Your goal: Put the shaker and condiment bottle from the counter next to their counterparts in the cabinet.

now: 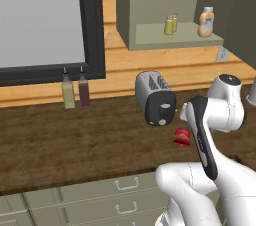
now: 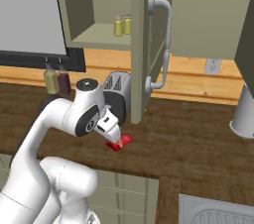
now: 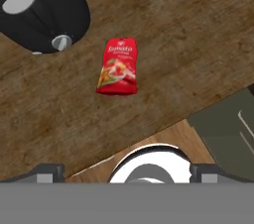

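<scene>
Dark wood-grain counter (image 1: pixel 75 140) runs under me, with grey-green drawers (image 1: pixel 100 200) below its front edge. On it lies the condiment bottle (image 3: pixel 117 66), a flat red thing on its side with a tomato label, just in front of the toaster (image 1: pixel 156 98) and apart from it; I also see it past my wrist in the left base view (image 1: pixel 182 137) and under my hand in the right one (image 2: pixel 120 142). My gripper (image 2: pixel 113 136) hangs over that bottle with the jaws spread wide and nothing between them; the fingertips (image 3: pixel 45 172) stand far apart at the bottom of the hand view. Above, the cabinet (image 1: pixel 165 5) is open, and on its pale shelf stand two small yellow shakers (image 1: pixel 170 24) close together and, well to their right, a peach bottle (image 1: pixel 205 22) with a whitish cap. Two tall nozzle bottles (image 1: pixel 75 90) stand by the window (image 1: pixel 45 20).
</scene>
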Robot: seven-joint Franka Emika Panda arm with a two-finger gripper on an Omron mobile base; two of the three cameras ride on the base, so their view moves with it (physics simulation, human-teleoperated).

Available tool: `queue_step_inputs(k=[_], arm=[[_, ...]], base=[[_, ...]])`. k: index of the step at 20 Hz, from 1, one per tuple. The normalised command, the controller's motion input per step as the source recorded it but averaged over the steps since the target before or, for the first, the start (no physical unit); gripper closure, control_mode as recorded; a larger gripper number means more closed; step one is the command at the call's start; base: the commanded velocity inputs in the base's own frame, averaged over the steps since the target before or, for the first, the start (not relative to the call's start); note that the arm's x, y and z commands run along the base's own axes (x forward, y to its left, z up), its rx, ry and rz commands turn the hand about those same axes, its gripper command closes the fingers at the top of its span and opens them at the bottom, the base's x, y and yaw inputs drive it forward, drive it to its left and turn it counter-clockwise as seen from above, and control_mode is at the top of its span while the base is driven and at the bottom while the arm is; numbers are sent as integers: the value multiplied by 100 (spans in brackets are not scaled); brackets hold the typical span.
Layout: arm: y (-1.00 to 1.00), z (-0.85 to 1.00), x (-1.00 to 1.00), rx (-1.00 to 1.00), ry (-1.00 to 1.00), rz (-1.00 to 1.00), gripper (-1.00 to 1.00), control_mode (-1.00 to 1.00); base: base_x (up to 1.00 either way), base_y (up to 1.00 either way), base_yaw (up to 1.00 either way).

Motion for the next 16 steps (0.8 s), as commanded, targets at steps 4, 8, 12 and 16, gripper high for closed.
queue_step_inputs(k=[4, 8, 12, 16], arm=[[8, -8, 0, 0, 0, -3, -100, -100], [1, -6, 0, 0, 0, -5, -100, -100], [0, -1, 0, 0, 0, -6, -100, -100], [-4, 0, 3, 0, 2, -5, -100, -100]], base=[[0, 0, 0], [0, 0, 0], [0, 0, 0], [0, 0, 0]])
